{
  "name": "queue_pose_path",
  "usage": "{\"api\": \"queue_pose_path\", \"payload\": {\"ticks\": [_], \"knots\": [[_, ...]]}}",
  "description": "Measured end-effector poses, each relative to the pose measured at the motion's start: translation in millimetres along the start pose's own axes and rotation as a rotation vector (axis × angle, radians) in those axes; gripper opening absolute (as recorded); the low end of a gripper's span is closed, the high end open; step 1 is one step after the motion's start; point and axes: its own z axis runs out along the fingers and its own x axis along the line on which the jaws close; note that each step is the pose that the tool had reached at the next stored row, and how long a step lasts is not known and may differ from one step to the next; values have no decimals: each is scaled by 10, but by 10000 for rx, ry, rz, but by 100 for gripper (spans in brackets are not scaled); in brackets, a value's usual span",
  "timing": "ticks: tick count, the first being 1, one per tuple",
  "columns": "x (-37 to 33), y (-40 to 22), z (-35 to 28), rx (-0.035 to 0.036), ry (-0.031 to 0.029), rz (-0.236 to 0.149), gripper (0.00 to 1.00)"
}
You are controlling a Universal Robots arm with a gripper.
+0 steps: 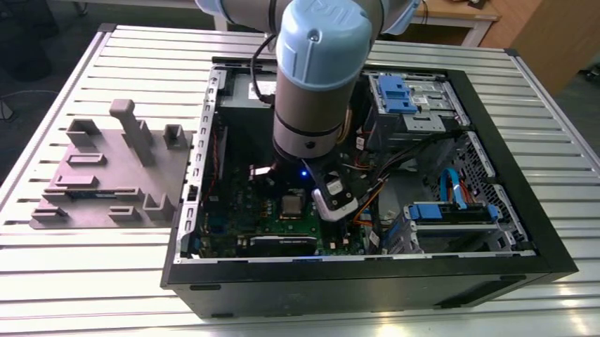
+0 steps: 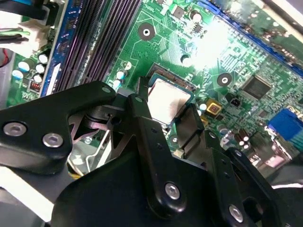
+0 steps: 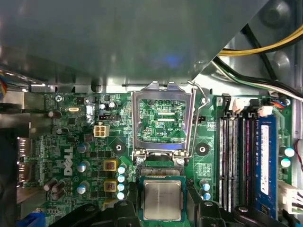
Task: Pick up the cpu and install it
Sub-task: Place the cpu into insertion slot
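The cpu (image 3: 162, 198), a small square chip with a silvery top, sits between my black fingers (image 3: 122, 209) just over the motherboard socket. A strip of socket contacts (image 3: 162, 170) shows beyond its far edge. My gripper (image 3: 162, 208) is shut on the cpu, one finger on each side. In the second wrist view the cpu (image 2: 168, 98) lies at the fingertips (image 2: 140, 105) of the gripper (image 2: 165, 109). The socket's load frame (image 3: 163, 120) stands flipped open with its lever (image 3: 195, 118) raised. In the exterior view the arm (image 1: 314, 84) reaches down into the case, and the cpu (image 1: 294, 204) shows beside the wrist.
The green motherboard (image 3: 71, 151) lies in an open black PC case (image 1: 375, 281) on a slatted table. Memory slots (image 3: 234, 161) and loose cables (image 3: 255, 52) run close to the socket. Drive cages with blue clips (image 1: 403, 95) fill the case's right. A grey fixture plate (image 1: 112, 175) lies outside.
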Motion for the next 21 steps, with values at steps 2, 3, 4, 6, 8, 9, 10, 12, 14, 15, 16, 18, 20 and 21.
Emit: {"api": "queue_pose_path", "payload": {"ticks": [2, 3, 4, 6, 8, 9, 10, 12, 14, 15, 16, 18, 20, 21], "knots": [[7, -1, 10, 3, 1, -2, 47], [8, -1, 15, 1, 1, -2, 47], [9, -1, 20, 1, 0, -2, 47], [9, -1, 35, -3, 0, -1, 47], [8, -1, 54, -3, 0, -2, 47], [9, -2, 62, 3, 3, -1, 47], [9, -3, 66, 6, 5, -1, 47], [9, -3, 68, 4, 3, -1, 47], [8, -2, 70, 0, 1, -1, 47], [8, -2, 70, 1, 0, -1, 47], [8, -2, 70, 1, 1, -1, 47], [8, -2, 71, 0, 0, -1, 48], [7, -1, 73, -2, -4, -1, 55], [8, -1, 73, 1, -2, -1, 55]]}}
